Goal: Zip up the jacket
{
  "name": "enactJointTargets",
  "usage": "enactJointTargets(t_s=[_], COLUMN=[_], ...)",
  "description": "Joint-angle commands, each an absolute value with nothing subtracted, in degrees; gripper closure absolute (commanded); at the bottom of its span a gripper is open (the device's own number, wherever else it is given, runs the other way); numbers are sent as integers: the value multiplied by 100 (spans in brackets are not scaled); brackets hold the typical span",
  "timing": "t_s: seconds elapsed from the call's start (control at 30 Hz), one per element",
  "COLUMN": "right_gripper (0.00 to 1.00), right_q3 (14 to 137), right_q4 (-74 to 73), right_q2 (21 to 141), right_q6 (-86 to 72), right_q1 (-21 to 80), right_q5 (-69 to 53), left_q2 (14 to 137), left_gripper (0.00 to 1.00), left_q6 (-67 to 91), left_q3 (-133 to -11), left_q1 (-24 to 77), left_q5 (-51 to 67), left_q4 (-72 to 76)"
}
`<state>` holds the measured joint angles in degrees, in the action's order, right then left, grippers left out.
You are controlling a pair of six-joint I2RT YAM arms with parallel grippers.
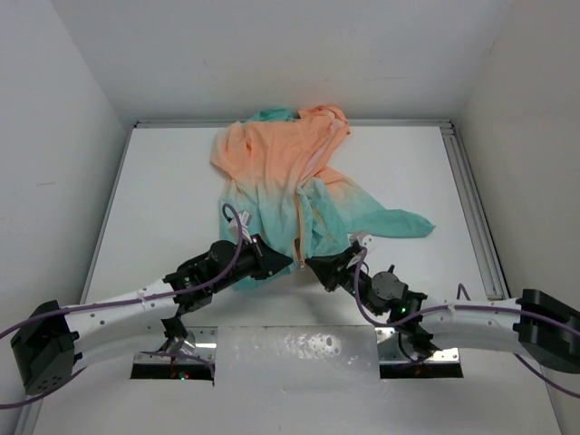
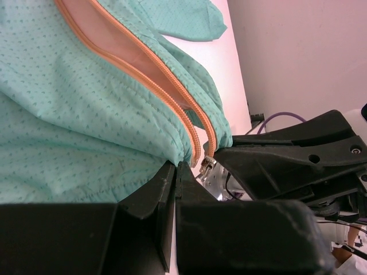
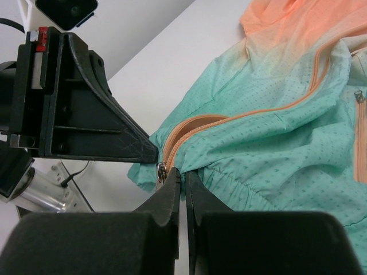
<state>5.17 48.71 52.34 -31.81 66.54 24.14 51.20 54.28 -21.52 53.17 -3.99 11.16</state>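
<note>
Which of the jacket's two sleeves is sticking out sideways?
The sleeve on the top view's right: its teal end lies flat, clear of the jacket; the other is bunched against it.

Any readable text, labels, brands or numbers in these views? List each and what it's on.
None readable in any view.
jacket: dotted print only, no logo or label showing.
red patch on the left gripper: too small to show any lettering.

2 white arms [image 1: 118, 304] — black jaws, seemingly purple cables [image 1: 241, 237].
</note>
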Motion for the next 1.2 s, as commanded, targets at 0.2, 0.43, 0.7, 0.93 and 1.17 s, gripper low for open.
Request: enactJointTargets(t_s=[0.2,0.43,0.7,0.93,1.17], right_gripper=[100,100,100,100,100], right_q3=[518,554,650,659,712], right_q4=[4913,4913,4948,5010,5045], right_q2=[5256,5273,5440,5476,5502], right_q6=[-2848,-2716,-2602,-2567,-2558], right_q1=[6934,6979,7066,7119,7137], right_q5=[2856,2927,2997,3050,3041], left_q2=[5080,5229,5247,5256,5247], left_gripper=[100,100,100,100,100], left_q6=[5379,5379,5405,5423,5467], left_q3=[-2399,-2435,-2356,-2312,-2233], left_q1=[5265,5265,5265,5265,5265], left_q5=[-519,-440,-422,-378,-378], left_q4=[1230,1292,1371,1415,1424])
